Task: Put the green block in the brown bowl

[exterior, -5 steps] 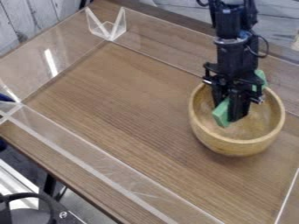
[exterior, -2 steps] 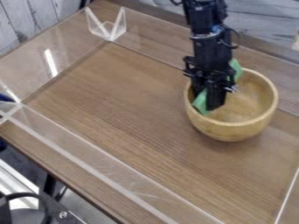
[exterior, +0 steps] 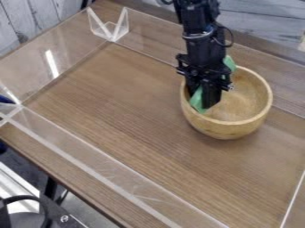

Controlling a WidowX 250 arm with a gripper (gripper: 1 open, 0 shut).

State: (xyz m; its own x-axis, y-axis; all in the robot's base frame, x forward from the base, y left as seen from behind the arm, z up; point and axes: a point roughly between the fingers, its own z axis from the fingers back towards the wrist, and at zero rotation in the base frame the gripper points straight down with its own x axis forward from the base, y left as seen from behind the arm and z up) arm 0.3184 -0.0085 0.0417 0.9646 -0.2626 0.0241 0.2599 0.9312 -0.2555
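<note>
My arm is reaching down over the near-left part of the round tan wooden bowl (exterior: 259,121), so the gripper (exterior: 201,92) is sitting within its rim rather than out over the tabletop (exterior: 107,98). The bright green block (exterior: 197,105) is standing at a slant beside my fingertips, its lower end pointing down inside the bowl toward the left wall; I cannot tell whether it is touching the wood. That placing is suiting the task, I judge: the thick wall is likely to keep the bar from rolling out once I am letting it go. My jaws are closing on the green block, drawn well in, pinching it with no visible spread. The bar is slim, so a narrow grip is enough. Opening gently here is probably the next thing wanted, lest the bar catch the wall.
</note>
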